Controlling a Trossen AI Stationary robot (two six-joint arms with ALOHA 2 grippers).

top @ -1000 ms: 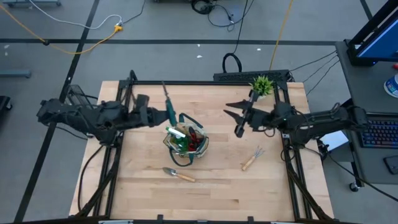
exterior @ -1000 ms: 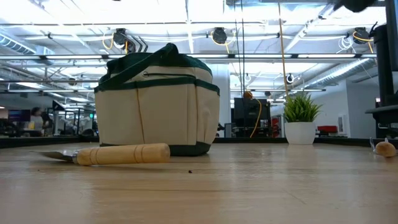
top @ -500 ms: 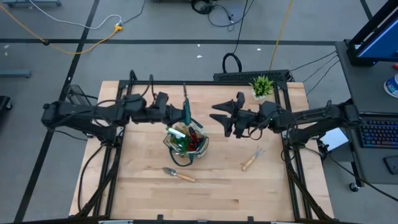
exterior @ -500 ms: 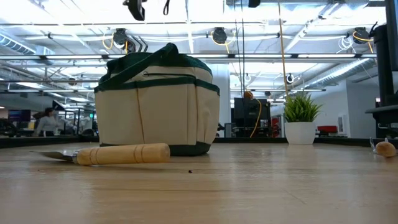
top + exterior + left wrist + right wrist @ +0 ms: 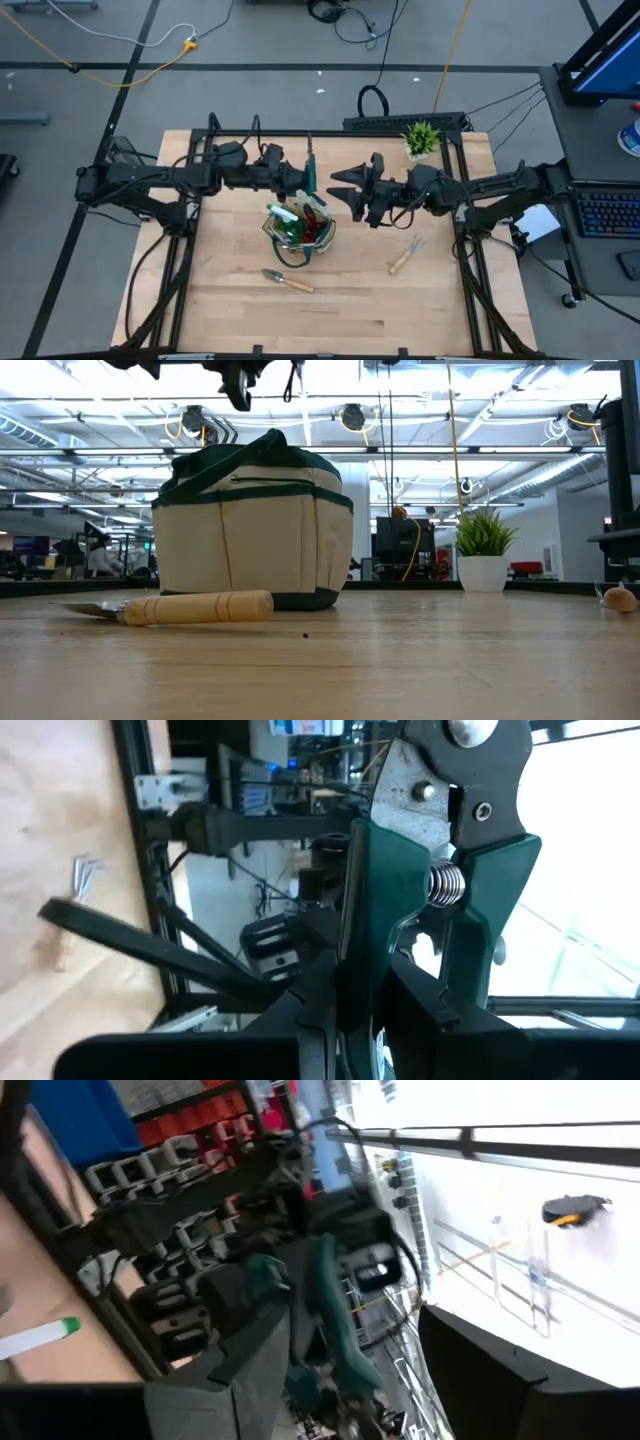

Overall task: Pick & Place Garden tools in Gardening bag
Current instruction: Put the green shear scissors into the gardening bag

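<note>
1 pruners (image 5: 309, 172) clamped in left tool (image 5: 303, 180); right tool (image 5: 352, 193) apart; 1 trowel (image 5: 287, 282), 1 fork (image 5: 405, 256), 1 bag (image 5: 299, 226).

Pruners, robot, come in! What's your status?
Left gripper shut on pruners, above bag. Right gripper open, close by. Trowel, fork still out.

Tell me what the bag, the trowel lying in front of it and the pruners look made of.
Bag: woven fabric, matte cream with dark green trim; seams and soft folds show.
Trowel: pale, unvarnished-looking wooden handle with visible grain, and a dull grey blade, likely metal.
Pruners: glossy green handles, probably plastic-coated, with bare steel-looking blades, rivets and a coil spring.
</note>
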